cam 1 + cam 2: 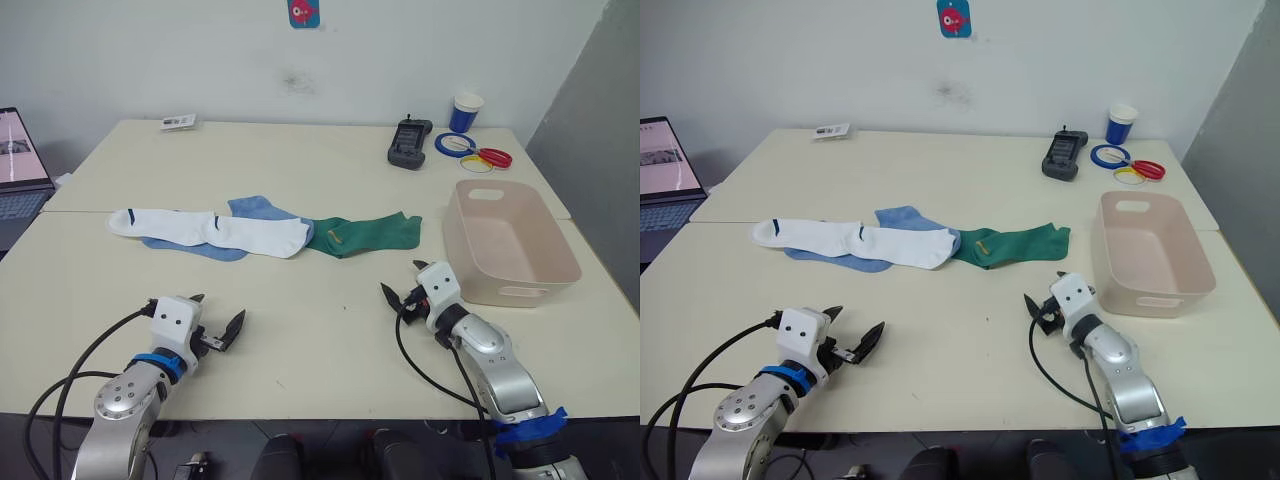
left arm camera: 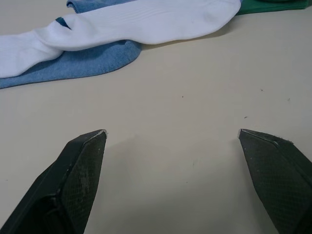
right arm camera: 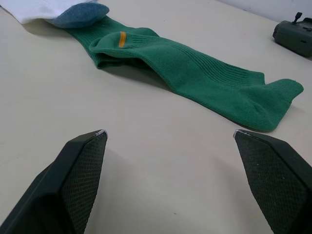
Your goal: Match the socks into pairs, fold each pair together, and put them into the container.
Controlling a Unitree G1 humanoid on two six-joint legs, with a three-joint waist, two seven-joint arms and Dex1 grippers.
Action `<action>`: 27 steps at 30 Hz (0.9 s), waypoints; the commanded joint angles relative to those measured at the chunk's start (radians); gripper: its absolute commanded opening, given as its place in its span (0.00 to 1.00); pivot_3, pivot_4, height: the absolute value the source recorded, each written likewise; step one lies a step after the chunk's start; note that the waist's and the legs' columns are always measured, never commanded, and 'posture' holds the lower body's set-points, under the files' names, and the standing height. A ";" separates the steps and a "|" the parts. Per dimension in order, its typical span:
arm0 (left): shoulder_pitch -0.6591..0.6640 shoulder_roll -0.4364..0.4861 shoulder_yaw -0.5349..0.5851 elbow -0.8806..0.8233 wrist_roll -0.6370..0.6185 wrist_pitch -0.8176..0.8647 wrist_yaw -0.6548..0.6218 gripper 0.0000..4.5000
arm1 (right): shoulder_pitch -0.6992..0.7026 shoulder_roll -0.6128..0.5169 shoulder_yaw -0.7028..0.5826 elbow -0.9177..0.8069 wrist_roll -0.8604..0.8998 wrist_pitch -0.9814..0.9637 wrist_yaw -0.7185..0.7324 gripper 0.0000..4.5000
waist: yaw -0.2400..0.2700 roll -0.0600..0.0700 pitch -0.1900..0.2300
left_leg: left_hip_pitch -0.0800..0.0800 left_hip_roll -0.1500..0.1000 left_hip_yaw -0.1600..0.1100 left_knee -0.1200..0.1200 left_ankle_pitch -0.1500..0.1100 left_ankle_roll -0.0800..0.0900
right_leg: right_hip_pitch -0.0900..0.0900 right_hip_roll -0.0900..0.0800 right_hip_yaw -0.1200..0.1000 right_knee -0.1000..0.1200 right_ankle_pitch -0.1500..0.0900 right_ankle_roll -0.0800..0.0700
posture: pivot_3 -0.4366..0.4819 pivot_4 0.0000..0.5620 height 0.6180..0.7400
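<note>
Sock row lengthwise left-right, apparently overlapping.

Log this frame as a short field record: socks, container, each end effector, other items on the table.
socks: white socks, light blue socks and green socks lie overlapping in a row mid-table, unfolded
container: pink-beige tub at the table's right side, nothing visible in it
left end effector: open, low over bare table, near side of the socks, holding nothing
right end effector: open, near the tub's front corner, holding nothing
other items: blue cup, tape rings, black handheld device, laptop
</note>
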 commanded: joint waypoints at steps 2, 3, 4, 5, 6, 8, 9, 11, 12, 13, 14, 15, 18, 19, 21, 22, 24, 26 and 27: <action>-0.021 0.003 -0.023 0.005 -0.002 -0.023 -0.025 1.00 | 0.003 0.007 -0.017 -0.059 0.016 0.010 -0.014 0.99 | 0.000 0.000 0.000 | 0.000 0.000 0.000 0.000 0.000 0.000 | 0.000 0.000 0.000 0.000 0.000 0.000 | 0.48 0.27 1.00; -0.025 0.004 -0.028 0.016 0.004 -0.034 -0.031 1.00 | 0.012 0.007 -0.012 -0.069 0.013 0.011 -0.012 0.99 | 0.000 0.000 0.000 | 0.000 0.000 0.000 0.000 0.000 0.000 | 0.000 0.000 0.000 0.000 0.000 0.000 | 0.48 0.27 1.00; -0.028 0.006 -0.030 0.025 0.010 -0.043 -0.033 1.00 | 0.018 0.005 -0.006 -0.075 0.010 0.010 -0.008 0.99 | 0.000 0.000 0.000 | 0.000 0.000 0.000 0.000 0.000 0.000 | 0.000 0.000 0.000 0.000 0.000 0.000 | 0.48 0.27 1.00; -0.033 0.007 -0.031 0.031 0.012 -0.046 -0.033 1.00 | 0.021 0.004 -0.005 -0.077 0.009 0.009 -0.006 0.99 | 0.000 0.000 0.000 | 0.000 0.000 0.000 0.000 0.000 0.000 | 0.000 0.000 0.000 0.000 0.000 0.000 | 0.48 0.27 1.00; -0.039 0.006 -0.034 0.040 0.015 -0.051 -0.031 1.00 | 0.024 0.003 -0.006 -0.074 0.009 0.005 -0.005 0.99 | 0.000 0.000 0.000 | 0.000 0.000 0.000 0.000 0.000 0.000 | 0.000 0.000 0.000 0.000 0.000 0.000 | 0.48 0.27 1.00; -0.049 0.005 -0.036 0.061 0.020 -0.061 -0.028 1.00 | 0.032 0.003 -0.011 -0.070 0.004 0.003 -0.015 0.99 | 0.000 0.000 0.000 | 0.000 0.000 0.000 0.000 0.000 0.000 | 0.000 0.000 0.000 0.000 0.000 0.000 | 0.48 0.27 1.00; -0.054 0.006 -0.035 0.063 0.018 -0.061 -0.029 1.00 | 0.033 0.006 -0.015 -0.075 0.005 0.011 -0.021 0.99 | 0.000 0.000 0.000 | 0.000 0.000 0.000 0.000 0.000 0.000 | 0.000 0.000 0.000 0.000 0.000 0.000 | 0.48 0.27 1.00; -0.059 0.012 -0.036 0.068 0.017 -0.064 -0.038 1.00 | 0.032 0.008 -0.009 -0.083 0.007 0.018 -0.019 0.99 | 0.000 0.000 0.000 | 0.000 0.000 0.000 0.000 0.000 0.000 | 0.000 0.000 0.000 0.000 0.000 0.000 | 0.48 0.27 1.00; -0.058 0.014 -0.037 0.071 0.019 -0.068 -0.041 1.00 | 0.034 0.006 -0.002 -0.085 0.005 0.015 -0.014 0.99 | 0.000 0.000 0.000 | 0.000 0.000 0.000 0.000 0.000 0.000 | 0.000 0.000 0.000 0.000 0.000 0.000 | 0.48 0.27 1.00; -0.056 0.016 -0.038 0.070 0.021 -0.071 -0.045 1.00 | 0.037 0.002 0.004 -0.089 0.004 0.012 -0.007 0.99 | 0.000 0.000 0.000 | 0.000 0.000 0.000 0.000 0.000 0.000 | 0.000 0.000 0.000 0.000 0.000 0.000 | 0.48 0.27 1.00; -0.055 0.017 -0.040 0.067 0.023 -0.073 -0.047 1.00 | 0.039 -0.002 0.007 -0.092 0.005 0.010 0.000 0.99 | 0.000 0.000 0.000 | 0.000 0.000 0.000 0.000 0.000 0.000 | 0.000 0.000 0.000 0.000 0.000 0.000 | 0.48 0.27 1.00; -0.054 0.015 -0.044 0.067 0.025 -0.075 -0.047 1.00 | 0.043 -0.005 0.004 -0.090 0.007 0.009 0.002 0.99 | 0.000 0.000 0.000 | 0.000 0.000 0.000 0.000 0.000 0.000 | 0.000 0.000 0.000 0.000 0.000 0.000 | 0.48 0.27 1.00; -0.048 0.016 -0.054 0.062 0.029 -0.080 -0.056 1.00 | 0.052 -0.001 -0.011 -0.098 0.020 0.029 -0.001 0.99 | 0.000 0.000 0.000 | 0.000 0.000 0.000 0.000 0.000 0.000 | 0.000 0.000 0.000 0.000 0.000 0.000 | 0.48 0.27 1.00; -0.048 0.017 -0.054 0.060 0.027 -0.079 -0.058 1.00 | 0.052 0.001 -0.014 -0.103 0.027 0.039 0.000 0.99 | 0.000 0.000 0.000 | 0.000 0.000 0.000 0.000 0.000 0.000 | 0.001 0.000 0.000 0.000 0.000 0.000 | 0.48 0.27 1.00; -0.052 0.021 -0.052 0.066 0.029 -0.082 -0.063 1.00 | 0.052 0.000 -0.012 -0.106 0.028 0.039 0.007 0.99 | 0.000 0.000 0.000 | 0.000 0.000 0.000 0.000 0.000 0.000 | 0.001 0.000 0.000 0.000 0.000 0.000 | 0.48 0.27 1.00; -0.055 0.022 -0.051 0.070 0.030 -0.084 -0.065 1.00 | 0.053 -0.003 -0.010 -0.106 0.032 0.040 0.017 0.99 | 0.000 0.000 0.000 | 0.000 0.000 0.000 0.001 0.000 0.000 | 0.001 0.000 0.000 0.001 0.000 0.000 | 0.48 0.27 1.00; -0.061 0.021 -0.051 0.074 0.031 -0.084 -0.065 1.00 | 0.057 -0.009 -0.011 -0.108 0.042 0.042 0.032 0.99 | 0.000 0.000 0.000 | 0.000 0.000 0.000 0.001 0.000 0.000 | 0.001 0.000 0.000 0.001 0.000 0.000 | 0.48 0.27 1.00; -0.064 0.020 -0.052 0.072 0.028 -0.083 -0.068 1.00 | 0.064 -0.007 -0.020 -0.121 0.065 0.054 0.043 0.99 | 0.000 0.000 0.000 | 0.000 0.000 0.000 0.001 0.000 0.000 | 0.001 0.000 0.000 0.001 0.000 0.000 | 0.48 0.27 1.00; -0.065 0.020 -0.051 0.069 0.024 -0.080 -0.070 1.00 | 0.065 -0.006 -0.023 -0.129 0.075 0.063 0.046 0.99 | 0.000 0.000 0.000 | 0.000 0.000 0.000 0.001 0.000 0.000 | 0.001 0.000 0.000 0.001 0.000 0.000 | 0.48 0.27 1.00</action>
